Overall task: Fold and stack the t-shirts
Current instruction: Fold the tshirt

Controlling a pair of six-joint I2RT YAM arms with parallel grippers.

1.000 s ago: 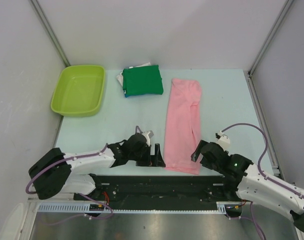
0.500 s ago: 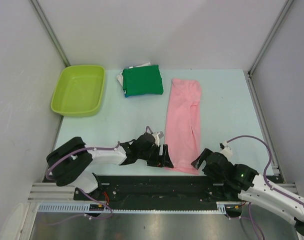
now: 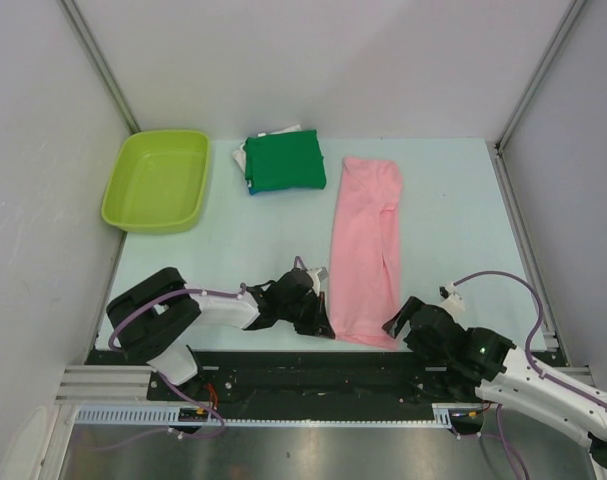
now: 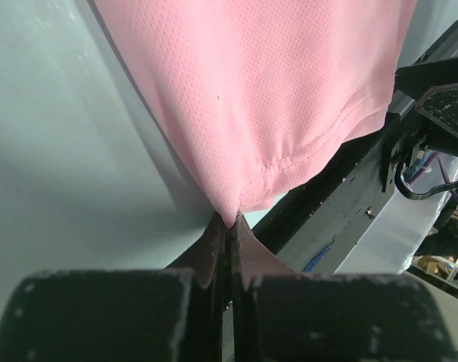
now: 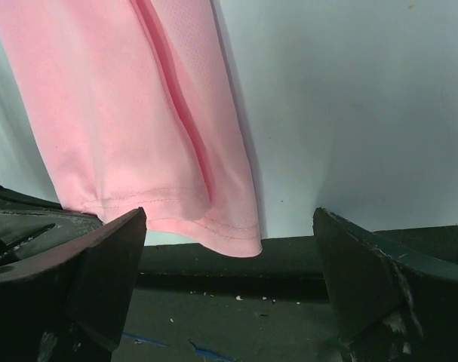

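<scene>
Sliding right, my left gripper (image 3: 321, 322) has pinched shut on the near-left hem corner of the pink t-shirt (image 3: 365, 250), stretched lengthwise away from me. My right gripper (image 3: 395, 322) gapes empty beside the other corner; it should bite equally deep before lifting.

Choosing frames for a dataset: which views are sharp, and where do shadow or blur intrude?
Top external: evenly lit, sharp, only faint shadows around the pink t-shirt. Left wrist: weave crisp, the left gripper soft and dark up close, grey shadow on the table beside the cloth. Right wrist: the right gripper blurred, hem sharp.
</scene>
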